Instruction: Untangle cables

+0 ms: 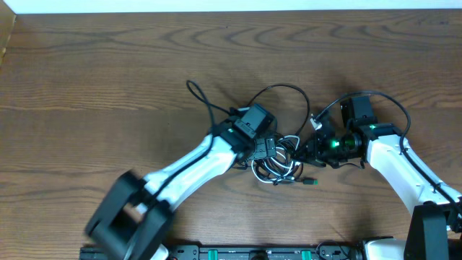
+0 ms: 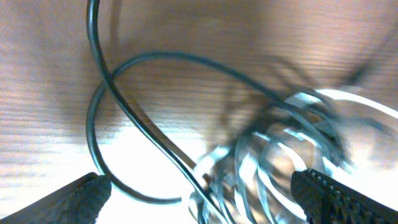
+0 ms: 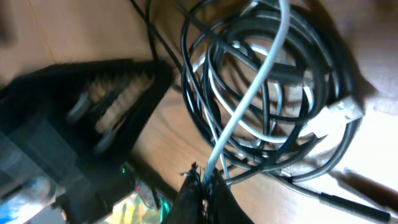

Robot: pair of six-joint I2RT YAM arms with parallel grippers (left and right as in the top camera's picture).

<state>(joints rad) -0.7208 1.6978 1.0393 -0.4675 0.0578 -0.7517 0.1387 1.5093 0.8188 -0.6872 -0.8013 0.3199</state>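
Cables (image 1: pixel 278 167): tangled coil on the table (image 1: pixel 108 72), between both grippers; black loops trail to the far side.
Left gripper (image 2: pixel 199 190): fingers spread wide, coil lying between them.
Right gripper (image 3: pixel 202 186): tips pressed together, pinching the white cable (image 3: pixel 249 93) beside the coil.

Two white robot arms (image 1: pixel 195 162) (image 1: pixel 397 155), one thin white cable (image 3: pixel 249 93), and thin black cables (image 3: pixel 326 87) too knotted to count.
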